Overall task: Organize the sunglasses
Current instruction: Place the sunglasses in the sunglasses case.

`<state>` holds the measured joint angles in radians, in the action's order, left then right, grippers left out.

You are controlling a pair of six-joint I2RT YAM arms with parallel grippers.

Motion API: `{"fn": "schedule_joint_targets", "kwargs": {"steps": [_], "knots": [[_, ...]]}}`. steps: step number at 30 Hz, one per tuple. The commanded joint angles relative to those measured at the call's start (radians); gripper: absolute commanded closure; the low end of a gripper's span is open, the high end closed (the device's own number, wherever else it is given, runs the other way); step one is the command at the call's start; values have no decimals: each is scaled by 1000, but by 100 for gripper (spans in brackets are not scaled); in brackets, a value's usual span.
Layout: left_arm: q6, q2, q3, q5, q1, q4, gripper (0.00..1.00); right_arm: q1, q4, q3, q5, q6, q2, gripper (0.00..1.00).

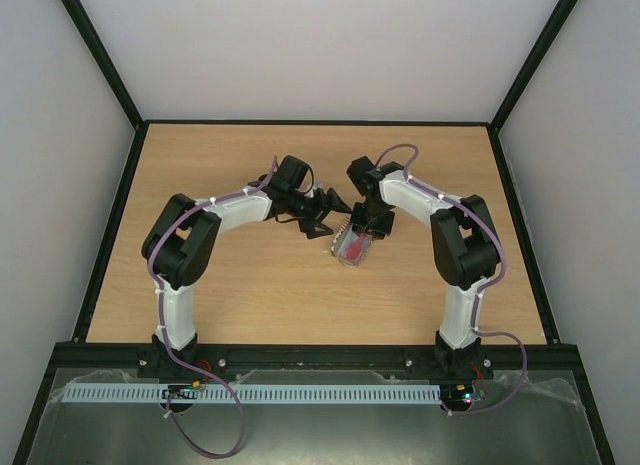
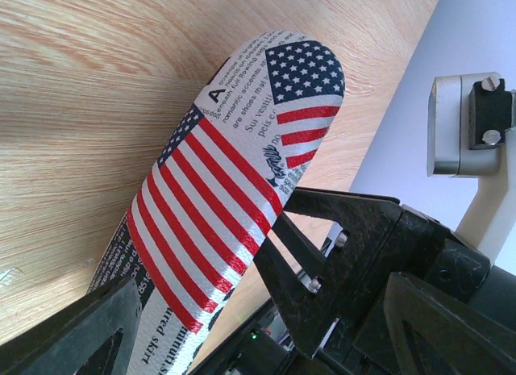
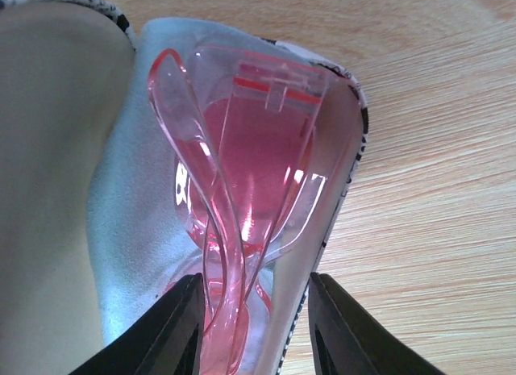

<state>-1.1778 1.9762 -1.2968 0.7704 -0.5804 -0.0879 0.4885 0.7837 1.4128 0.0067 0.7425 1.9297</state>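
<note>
Right gripper (image 3: 255, 288) nearest the lens: black fingers (image 3: 173, 331) parted, flanking the folded temple ends without pinching; released, not clenched. Between them, sunglasses (image 3: 258, 157): folded, lying inside the open case (image 3: 56, 125), bedded on light-blue cloth (image 3: 121, 230), with slim temple arms crossing over red-tinted lenses. From above, set near mid-table, directly under the right wrist.

Outward to left gripper (image 2: 201, 258): spread wide beside the case's flag-patterned outside, not clamped across it or steadying it, above wooden table (image 2: 81, 85).

Handling, as judgement:
- Very light; no real load on the jaws
- Thin translucent plastic, springy along the temples, probably brittle at hinges and bridge
- Smooth and glossy, so likely to slip between hard pads; lenses easy to scratch
- Best taken across both folded temples near the hinges, or at the bridge, with a gentle squeeze; avoid lens faces and single temple tips

Probably no further lift needed, being already seated in the case. Next job likely shutting the lid: watch for a temple tip or cloth corner standing proud of the rim, at risk of a pinched frame or a jammed lid. Clearance below the rim: cannot tell from these views
</note>
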Motion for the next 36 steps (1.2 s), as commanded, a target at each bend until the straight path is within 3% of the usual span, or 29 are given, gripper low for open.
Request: {"fn": "schedule_joint_targets", "kwargs": {"steps": [1,5,10,22,36], "knots": [[12,-30,-26,41,-21,-1,15,5,12,16,-35,-14,-21,63],[8,-31,-26,41,-22,6,15,6,4,5,-60,-23,-20,64],[4,-31,-25,41,-21,13,15,13,-7,-23,-78,-28,-25,83],[-2,-32,-21,41,-23,22,15,38,-23,-44,-103,-29,-8,95],[-10,-31,-27,40,-23,28,15,39,-10,-19,-91,-31,-43,70]]}}
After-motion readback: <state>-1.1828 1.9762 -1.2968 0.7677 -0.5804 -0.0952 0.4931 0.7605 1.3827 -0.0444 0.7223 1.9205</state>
